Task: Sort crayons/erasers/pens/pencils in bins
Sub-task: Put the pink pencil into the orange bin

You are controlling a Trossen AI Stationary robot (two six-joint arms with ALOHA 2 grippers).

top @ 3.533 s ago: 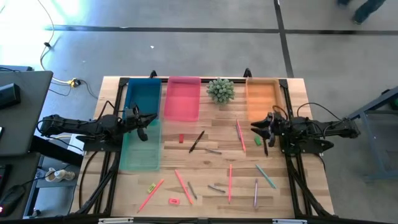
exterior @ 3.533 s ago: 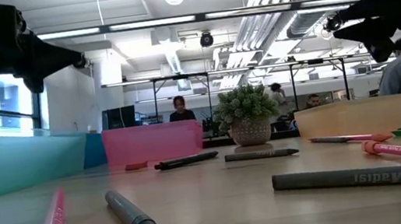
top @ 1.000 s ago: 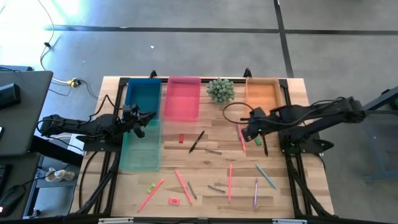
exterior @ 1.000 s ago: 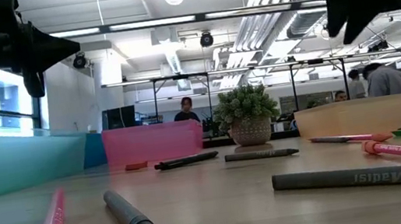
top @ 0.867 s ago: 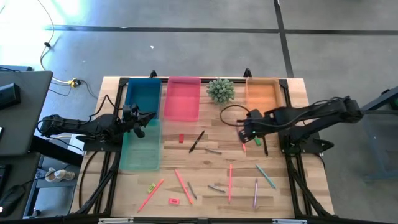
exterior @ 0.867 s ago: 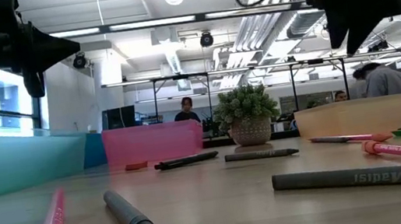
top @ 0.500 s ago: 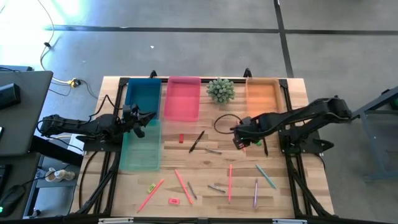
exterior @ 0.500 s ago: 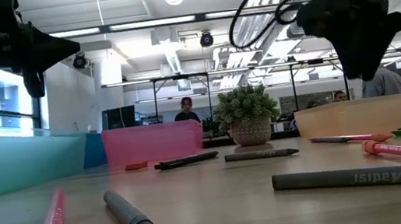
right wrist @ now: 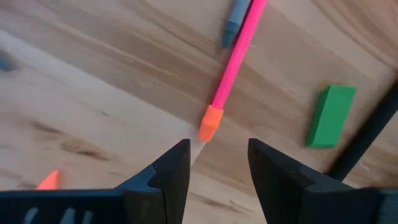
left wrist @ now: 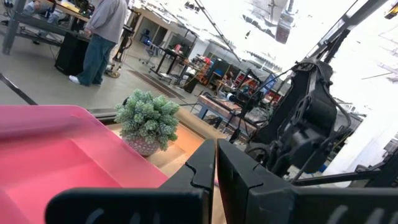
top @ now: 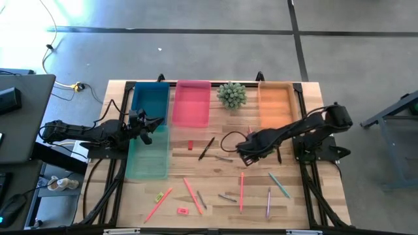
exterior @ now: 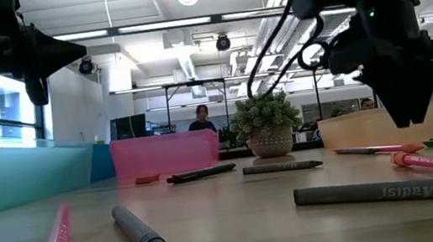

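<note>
High view: right gripper (top: 245, 155) over mid-table, above a salmon pencil (top: 251, 142); nothing held. Left gripper (top: 149, 132) parked beside the blue bin (top: 149, 101). Loose sticks lie scattered nearby.

Low view: right gripper (exterior: 409, 111) hangs clear of the tabletop.

Left wrist view: left fingers pressed together, empty; plant (left wrist: 147, 120) ahead.

Right wrist view: jaws apart, pencil's orange eraser tip (right wrist: 209, 123) between them. Risk: closing on the tip alone could let the pencil pivot or slip. Green eraser (right wrist: 331, 116) close by, could get nudged

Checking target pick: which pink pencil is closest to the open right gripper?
The long thin pink pencil with the orange eraser tip, beside the green block eraser; its tip lies just ahead of the right gripper.
</note>
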